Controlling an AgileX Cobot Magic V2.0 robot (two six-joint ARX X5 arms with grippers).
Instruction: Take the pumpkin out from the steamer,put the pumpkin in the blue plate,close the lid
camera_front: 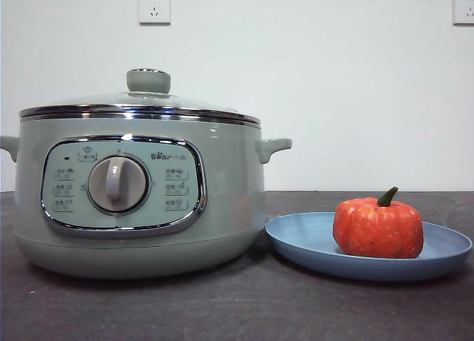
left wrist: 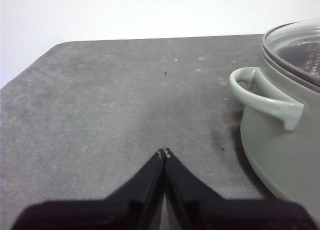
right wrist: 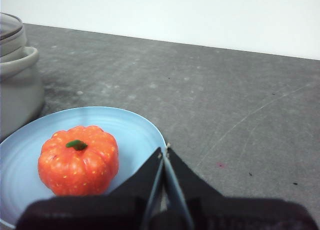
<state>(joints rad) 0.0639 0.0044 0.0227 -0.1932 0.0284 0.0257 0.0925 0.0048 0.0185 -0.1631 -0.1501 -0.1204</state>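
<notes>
The orange-red pumpkin [camera_front: 378, 227] with its green stem sits upright in the blue plate [camera_front: 304, 241], right of the steamer [camera_front: 222, 200]. The glass lid [camera_front: 148, 96] with its green knob rests closed on the steamer. My right gripper [right wrist: 164, 151] is shut and empty, beside the plate [right wrist: 130, 130] and apart from the pumpkin [right wrist: 78, 160]. My left gripper [left wrist: 164, 152] is shut and empty over bare table, apart from the steamer's side handle [left wrist: 265, 97]. Neither gripper shows in the front view.
The dark grey table [camera_front: 237, 311] bears the steamer and plate. A white wall with two sockets [camera_front: 154, 7] stands behind. The table's far edge and a cut corner [left wrist: 55, 50] show in the left wrist view.
</notes>
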